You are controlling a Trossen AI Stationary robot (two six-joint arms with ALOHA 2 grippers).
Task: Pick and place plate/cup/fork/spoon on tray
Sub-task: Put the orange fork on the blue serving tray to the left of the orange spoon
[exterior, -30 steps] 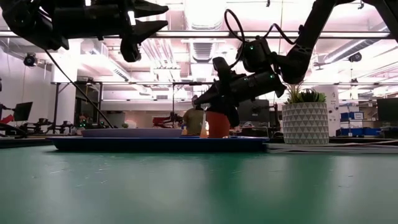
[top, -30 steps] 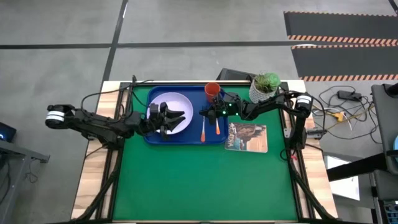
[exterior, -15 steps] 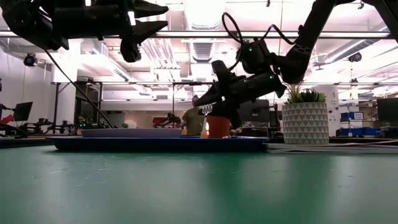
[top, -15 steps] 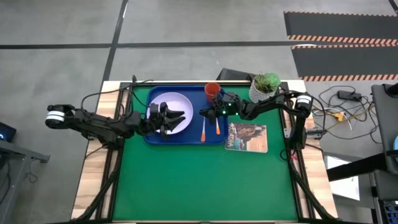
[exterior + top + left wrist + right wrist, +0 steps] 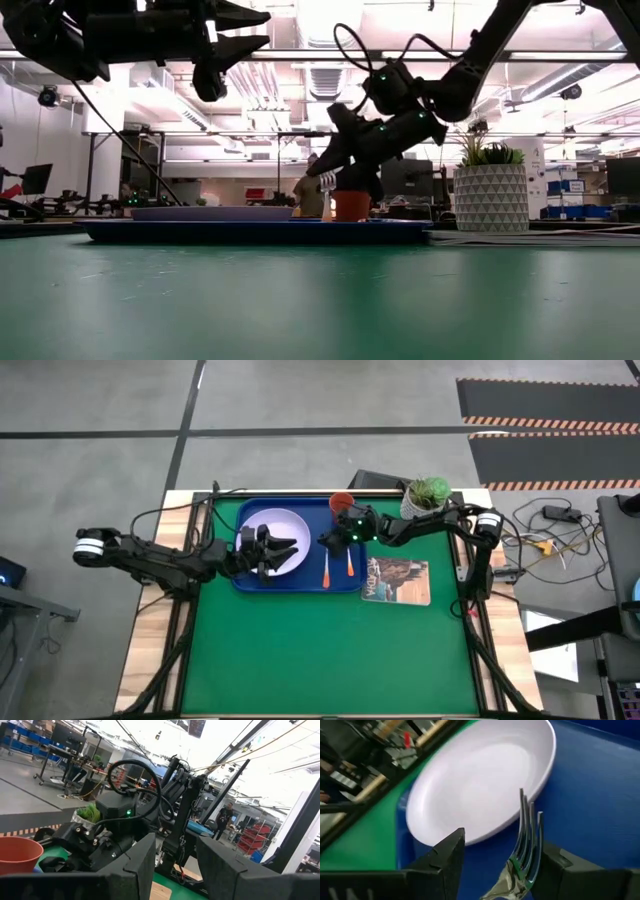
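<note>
Change: right gripper (image 5: 326,541) has drawn back from cup (image 5: 342,504), fingers spread, empty | Pose: right arm stretched over blue tray (image 5: 300,584); left gripper (image 5: 290,548) open above plate (image 5: 277,541) | Items: fork (image 5: 326,567) and spoon (image 5: 349,565) lie side by side on tray, handles toward tray's front rim.

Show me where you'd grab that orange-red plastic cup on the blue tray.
Probably its wall near the rim, from above. The small orange-red plastic cup stands upright, mouth open, in a corner of the blue rectangular plastic tray, so one jaw can go inside, one outside; the tray's raised rim hampers sideways approaches.
</note>
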